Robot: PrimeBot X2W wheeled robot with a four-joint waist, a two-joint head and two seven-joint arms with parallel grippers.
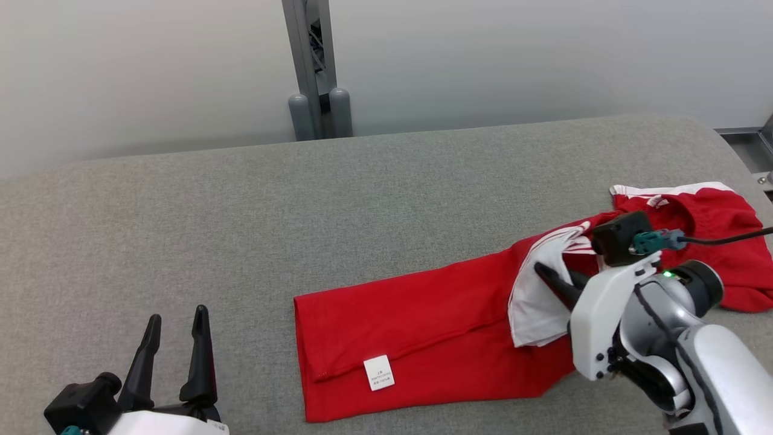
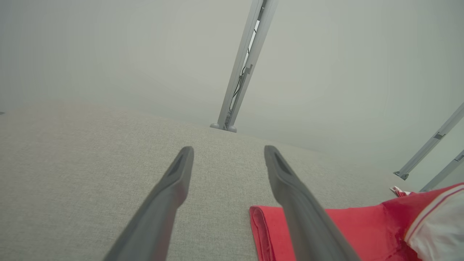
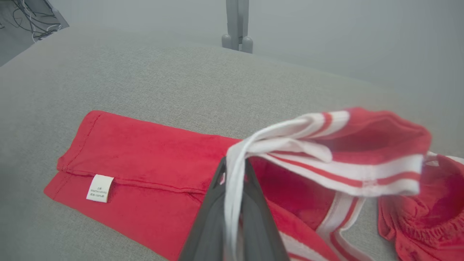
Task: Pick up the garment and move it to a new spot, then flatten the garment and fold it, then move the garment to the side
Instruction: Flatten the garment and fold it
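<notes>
The garment (image 1: 423, 326) lies on the table (image 1: 241, 199), stretched from its middle to its right edge; a label (image 1: 378, 372) sits near the garment's front left corner; the left gripper (image 1: 178, 314) hangs left of the garment, apart from it; the right gripper (image 1: 543, 272) is over its middle, cloth between its fingers; a post (image 1: 314, 66) stands behind the table.

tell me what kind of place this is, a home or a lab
Most likely a robot lab or test cell, not a home: a grey fabric-covered table holding a red garment, a bare aluminium frame post against plain pale walls, loose cables nearby.
</notes>
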